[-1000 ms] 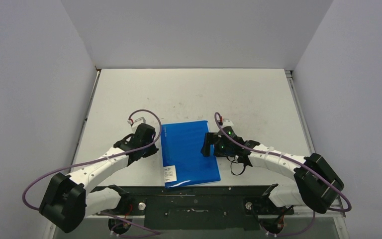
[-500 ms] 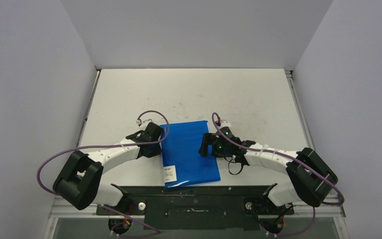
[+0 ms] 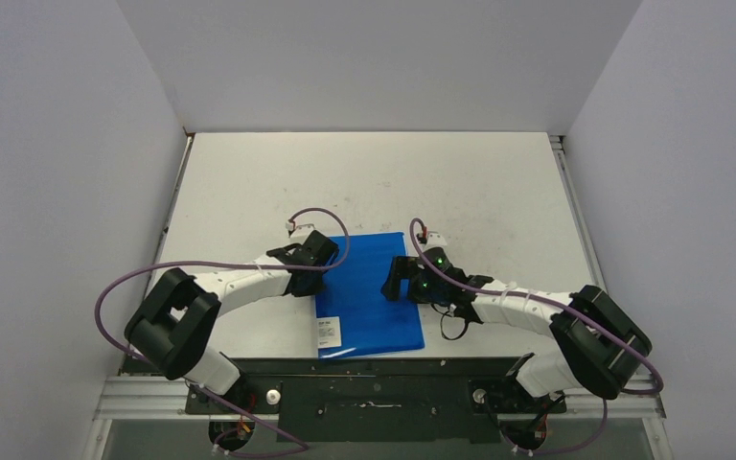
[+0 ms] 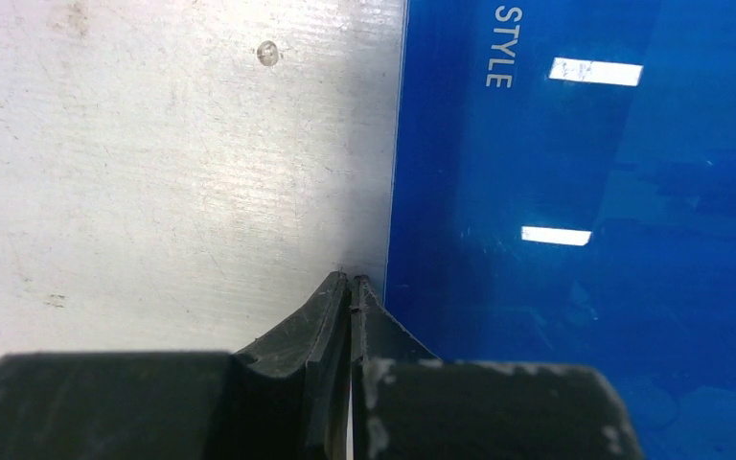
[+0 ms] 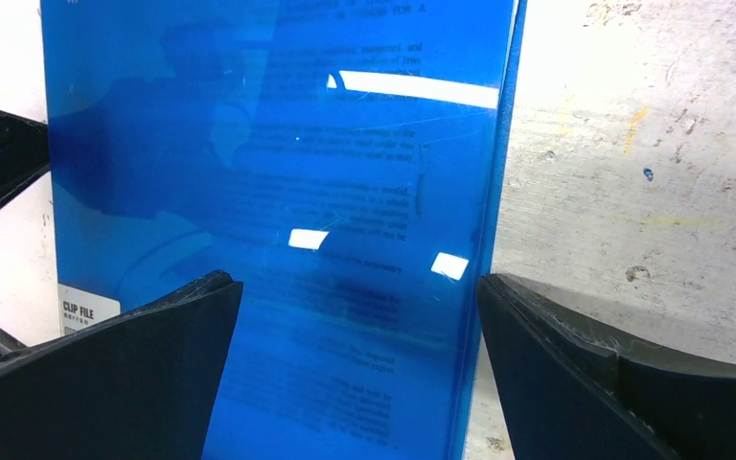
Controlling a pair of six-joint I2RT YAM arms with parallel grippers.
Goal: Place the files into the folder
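Folder (image 3: 369, 292) looked thin, slick, floppy (best pinched at an edge); left pincer (image 4: 351, 286) sat clenched empty beside it, right pincer (image 5: 356, 287) gaped above.

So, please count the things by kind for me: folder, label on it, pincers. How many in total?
Blue folder: 1
White label: 1
Pincers: 2, the left pincer and the right pincer
Total: 4

The blue folder (image 3: 369, 305) lies closed and flat on the worktop (image 3: 374, 182), near the middle of its near edge, with a white label (image 3: 327, 333) at the folder's near-left corner. The files (image 5: 345, 230) show through its glossy cover (black print, dimmed by blue).
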